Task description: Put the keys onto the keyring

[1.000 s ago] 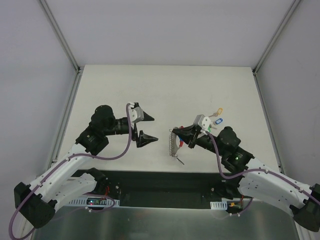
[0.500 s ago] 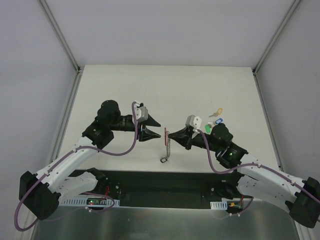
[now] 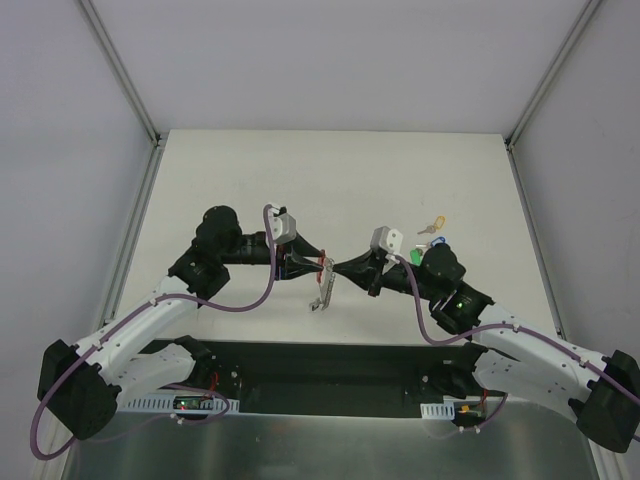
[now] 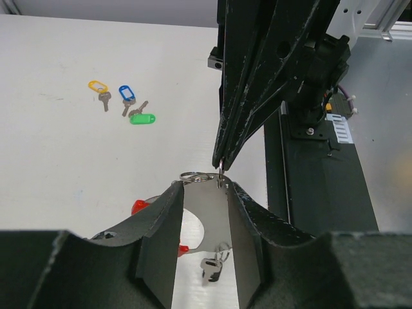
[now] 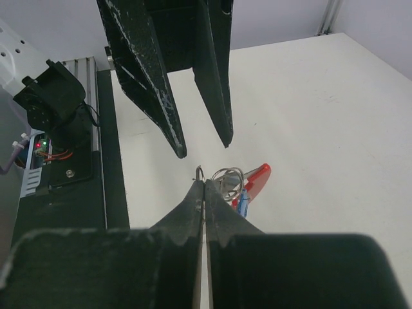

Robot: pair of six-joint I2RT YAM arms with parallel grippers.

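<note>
The right gripper [image 5: 203,185] has its fingers pressed flat together, and their very tips pinch the wire ring [image 5: 201,171] at the top of the keyring [image 3: 321,282]. The left gripper [image 4: 204,188] faces it tip to tip. Its fingers [image 4: 161,235] are parted and stop just short of that same ring. The keyring hangs from the right pinch, midway between the two arms. Its long axis drops away from the fingertips, with the metal clasp lower down.

The keys [image 3: 428,240] lie on the table [image 3: 330,180] just beyond the right wrist, yellow, blue and green in a loose cluster. They are well apart from the keyring and none is on it yet. They are near the right arm and far from the left, but the right is busy holding. I judge the left must take the ring, or steady it, before a key can be fetched.

A second ago the tips stood only a little apart, with the left fingers spread wide and the keyring carried right of centre. Now both tips nearly meet mid-table, and the left fingers have narrowed a good deal.
</note>
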